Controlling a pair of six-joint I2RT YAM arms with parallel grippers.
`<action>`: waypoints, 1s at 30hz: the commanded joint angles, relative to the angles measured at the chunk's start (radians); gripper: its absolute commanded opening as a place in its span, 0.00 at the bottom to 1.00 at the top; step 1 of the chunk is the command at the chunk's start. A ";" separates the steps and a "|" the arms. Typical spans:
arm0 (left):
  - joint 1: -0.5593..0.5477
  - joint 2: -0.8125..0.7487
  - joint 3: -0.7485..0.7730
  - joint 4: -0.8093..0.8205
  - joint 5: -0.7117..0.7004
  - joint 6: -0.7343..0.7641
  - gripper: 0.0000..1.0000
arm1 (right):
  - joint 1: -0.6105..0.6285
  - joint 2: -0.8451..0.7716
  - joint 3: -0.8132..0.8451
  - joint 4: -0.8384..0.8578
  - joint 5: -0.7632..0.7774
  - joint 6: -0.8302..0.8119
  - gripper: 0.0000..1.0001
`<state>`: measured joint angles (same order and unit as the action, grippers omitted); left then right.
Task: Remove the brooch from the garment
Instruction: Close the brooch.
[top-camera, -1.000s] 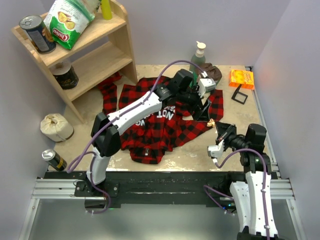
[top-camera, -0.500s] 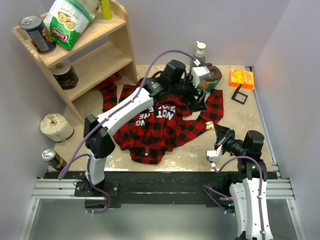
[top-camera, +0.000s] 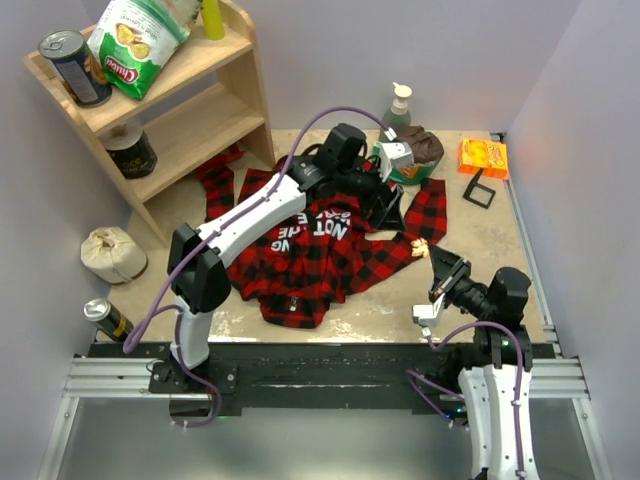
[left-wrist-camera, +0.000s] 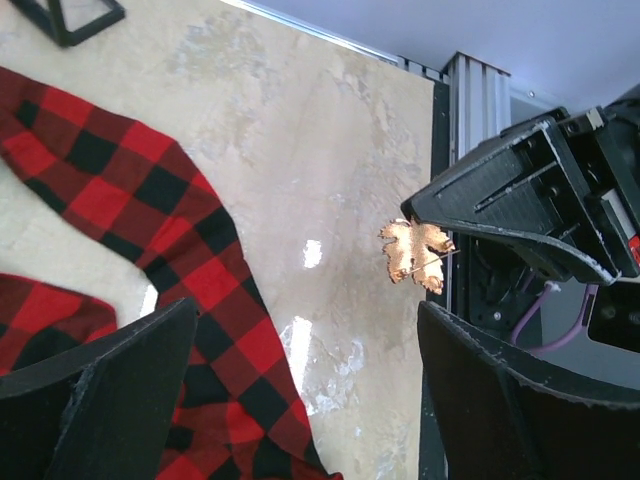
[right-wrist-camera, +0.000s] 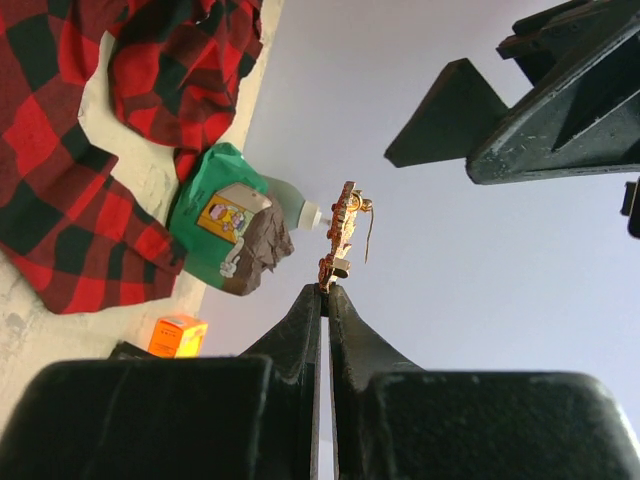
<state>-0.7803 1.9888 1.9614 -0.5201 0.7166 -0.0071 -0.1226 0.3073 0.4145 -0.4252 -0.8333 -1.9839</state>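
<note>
The right gripper (right-wrist-camera: 325, 290) is clamped on only the lower edge of the brooch (right-wrist-camera: 345, 232), held aloft just off the garment (top-camera: 310, 250) (the left gripper (left-wrist-camera: 300, 390) hovers above it, jaws wide apart), so a jolt could drop it.

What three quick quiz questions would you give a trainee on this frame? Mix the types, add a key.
1. True or false: the brooch is pinned to the garment.
2. Fill in: the left gripper, hanging over a sleeve and bare table, has its jaws ___.
3. Which one clamps the brooch at its fingertips?
A. the left gripper
B. the right gripper
C. neither; it lies on the table

Key: 1 false, it is held clear of the cloth; 2 open; 3 B.
</note>
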 joint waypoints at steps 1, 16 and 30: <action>-0.025 -0.001 -0.016 0.026 0.058 0.035 0.96 | 0.003 -0.016 0.027 0.029 -0.038 -0.290 0.00; -0.043 0.021 -0.053 0.077 0.201 0.079 0.96 | 0.003 -0.039 0.040 0.005 -0.059 -0.294 0.00; -0.077 0.058 -0.021 0.086 0.261 0.070 0.95 | 0.003 -0.030 0.063 -0.004 -0.070 -0.293 0.00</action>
<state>-0.8429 2.0418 1.9156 -0.4572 0.9417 0.0475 -0.1188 0.2749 0.4397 -0.4370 -0.8619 -1.9839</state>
